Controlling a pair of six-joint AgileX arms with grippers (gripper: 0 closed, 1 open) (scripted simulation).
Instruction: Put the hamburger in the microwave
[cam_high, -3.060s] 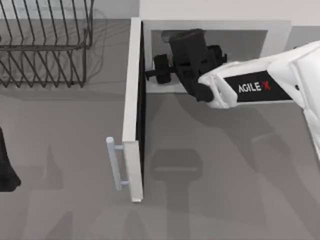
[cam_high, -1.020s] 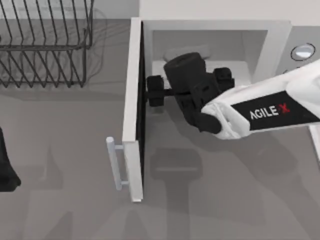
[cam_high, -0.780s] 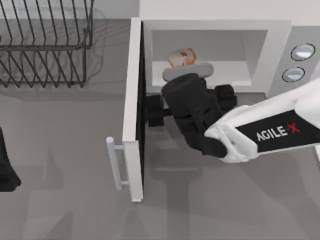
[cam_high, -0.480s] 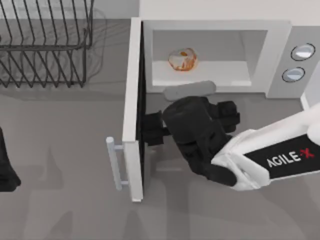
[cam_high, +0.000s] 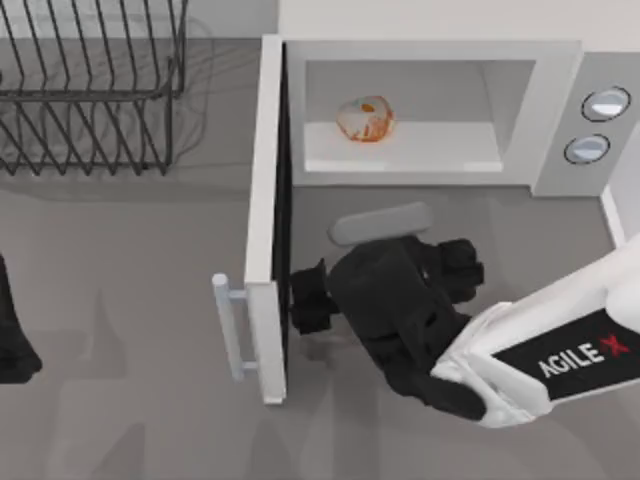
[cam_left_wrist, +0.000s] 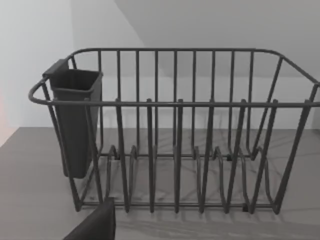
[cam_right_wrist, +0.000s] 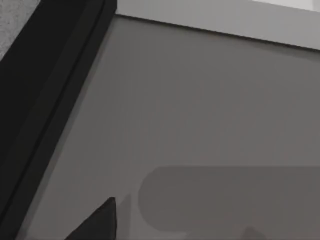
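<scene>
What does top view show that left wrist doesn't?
Top view alone: the microwave with its door swung open, the hamburger sitting inside the cavity, two dials, and the right arm with its hand low over the table in front of the opening, apart from the hamburger. The left arm is parked at the table's left edge.

Left wrist alone: the cup hung on one end of the rack, and the wall behind.

Both: the wire rack and the grey table.

I see grey surface (cam_right_wrist: 200, 100), the microwave (cam_right_wrist: 210, 17) base's white edge, its dark open door (cam_right_wrist: 40, 100) alongside.
</scene>
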